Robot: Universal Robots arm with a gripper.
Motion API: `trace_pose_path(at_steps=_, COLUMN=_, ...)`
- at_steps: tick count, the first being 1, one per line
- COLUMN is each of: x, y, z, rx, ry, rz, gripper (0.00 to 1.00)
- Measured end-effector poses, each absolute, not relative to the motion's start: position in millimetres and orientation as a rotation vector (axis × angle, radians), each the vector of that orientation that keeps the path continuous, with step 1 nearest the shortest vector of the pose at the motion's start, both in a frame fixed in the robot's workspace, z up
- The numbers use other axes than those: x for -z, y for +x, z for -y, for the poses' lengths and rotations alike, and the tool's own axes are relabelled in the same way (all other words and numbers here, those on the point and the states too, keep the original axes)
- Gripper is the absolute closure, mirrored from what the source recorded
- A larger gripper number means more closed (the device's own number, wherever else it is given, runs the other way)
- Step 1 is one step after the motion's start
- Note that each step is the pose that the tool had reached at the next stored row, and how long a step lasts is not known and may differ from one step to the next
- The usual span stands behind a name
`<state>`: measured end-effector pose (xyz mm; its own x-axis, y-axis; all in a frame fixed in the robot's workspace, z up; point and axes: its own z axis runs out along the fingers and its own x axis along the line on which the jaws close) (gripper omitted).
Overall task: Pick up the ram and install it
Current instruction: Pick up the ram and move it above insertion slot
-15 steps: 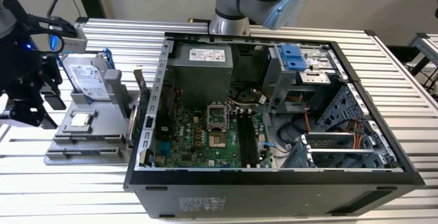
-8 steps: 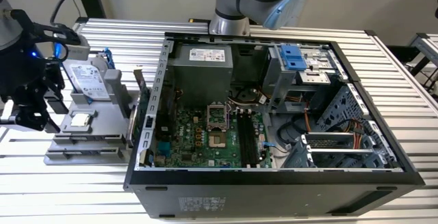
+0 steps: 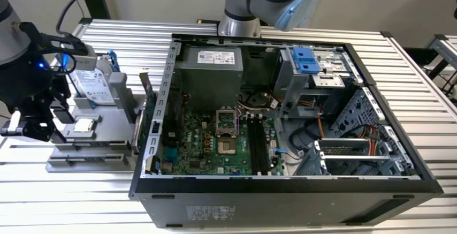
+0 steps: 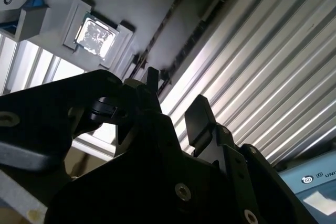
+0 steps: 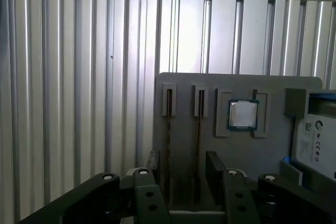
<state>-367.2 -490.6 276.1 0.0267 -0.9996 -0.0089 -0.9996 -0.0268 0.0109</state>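
Presently: gripper open over the parts tray, ram not gripped

We find the gripper (image 5: 184, 162) open, with nothing between its fingers (image 5: 214, 169). It hangs over the grey parts tray (image 5: 239, 153), which lies directly beneath it. Two narrow slots in that tray each hold a thin strip on edge. We take the ram (image 5: 169, 135) to be one of these strips and cannot tell which. Both strips lie below the gap between the fingers and apart from them. Their long axis runs away from the gripper, across its closing line, so in our judgement the fingers would meet the flat faces. Off to one side of the gripper, beyond the slots, sit the small square chip (image 5: 242, 114) and the hard drive (image 5: 315, 148). The drive bears a white printed label; we record no wording. The open computer case (image 3: 286, 186) stands well apart from the gripper, with black memory slots (image 3: 258, 143) on its board.
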Motion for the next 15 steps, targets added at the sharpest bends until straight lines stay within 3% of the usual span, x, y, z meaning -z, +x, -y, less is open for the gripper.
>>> trace_pose_path(at_steps=15, x=-249, y=-367, z=495, rx=0.022, ry=2.249, rz=2.19, gripper=0.0)
